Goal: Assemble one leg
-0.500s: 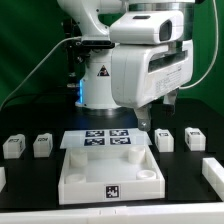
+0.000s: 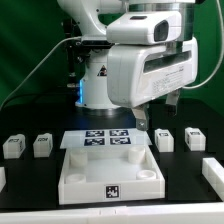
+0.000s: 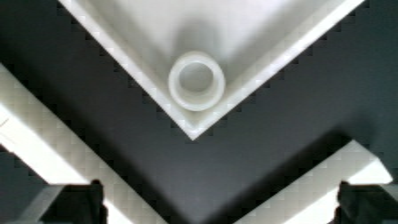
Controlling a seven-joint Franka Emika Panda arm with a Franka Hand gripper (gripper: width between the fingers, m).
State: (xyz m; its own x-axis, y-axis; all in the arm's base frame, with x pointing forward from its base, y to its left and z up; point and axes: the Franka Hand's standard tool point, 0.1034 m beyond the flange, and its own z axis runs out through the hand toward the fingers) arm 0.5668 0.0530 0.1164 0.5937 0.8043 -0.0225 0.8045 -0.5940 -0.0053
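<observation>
Four small white legs with tags lie on the black table: two at the exterior view's left (image 2: 12, 146) (image 2: 42, 145) and two at its right (image 2: 164, 140) (image 2: 194, 137). The large white square panel (image 2: 72, 172) lies in front. My gripper (image 2: 146, 122) hangs above the panel's near right corner, open and empty. In the wrist view the panel's corner with a round socket (image 3: 196, 80) lies below, and my gripper (image 3: 214, 208) shows both dark fingertips (image 3: 64, 205) far apart with nothing between them.
The marker board (image 2: 105, 138) lies just behind the panel. White parts show partly at the right edge (image 2: 213, 172) and the left edge (image 2: 2, 178). The robot's base (image 2: 100, 75) stands behind.
</observation>
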